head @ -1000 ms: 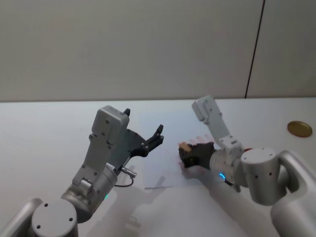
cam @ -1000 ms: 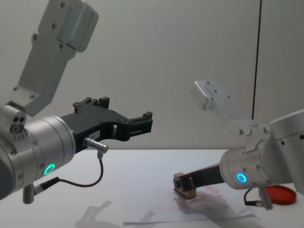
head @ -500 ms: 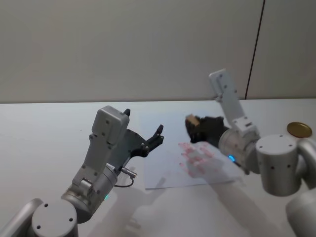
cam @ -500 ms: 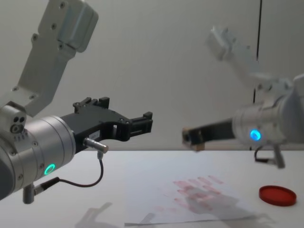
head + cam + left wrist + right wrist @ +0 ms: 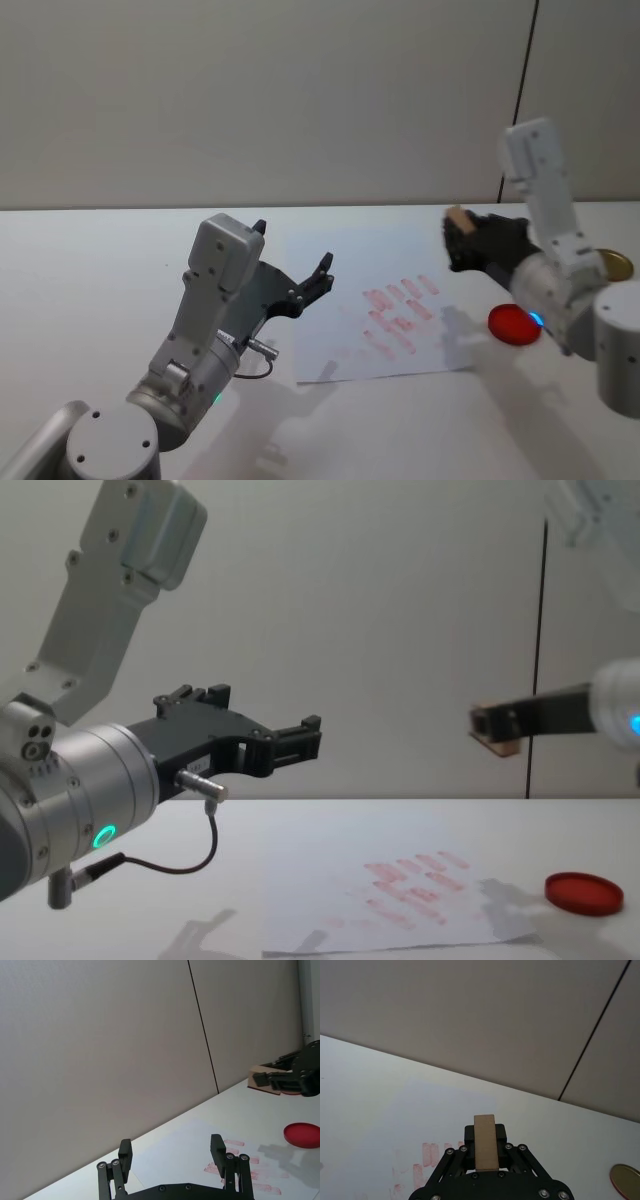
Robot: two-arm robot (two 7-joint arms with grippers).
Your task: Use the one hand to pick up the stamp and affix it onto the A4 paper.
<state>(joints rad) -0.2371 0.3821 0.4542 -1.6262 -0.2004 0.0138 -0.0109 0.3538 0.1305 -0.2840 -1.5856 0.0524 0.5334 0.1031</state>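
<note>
My right gripper (image 5: pixel 460 240) (image 5: pixel 492 732) (image 5: pixel 485 1152) is shut on the stamp (image 5: pixel 457 216) (image 5: pixel 500 745) (image 5: pixel 485 1141), a small tan wooden block. It hangs well above the table, over the right edge of the A4 paper (image 5: pixel 350 310) (image 5: pixel 330 880) (image 5: pixel 420 1110), a white sheet with rows of red imprints (image 5: pixel 400 305) (image 5: pixel 410 885). The left wrist view shows the stamp (image 5: pixel 265 1082) far off at the right. My left gripper (image 5: pixel 322 272) (image 5: pixel 305 738) (image 5: pixel 171 1151) stands open in the air left of the paper, holding nothing.
A flat round red ink pad (image 5: pixel 514 324) (image 5: pixel 584 892) (image 5: pixel 302 1135) lies on the white table right of the paper. A round gold lid (image 5: pixel 612 262) (image 5: pixel 625 1180) sits farther right. A grey wall stands behind the table.
My right gripper rose off the paper with the stamp and swung right, uncovering the red imprints and the ink pad. The left arm has not moved.
</note>
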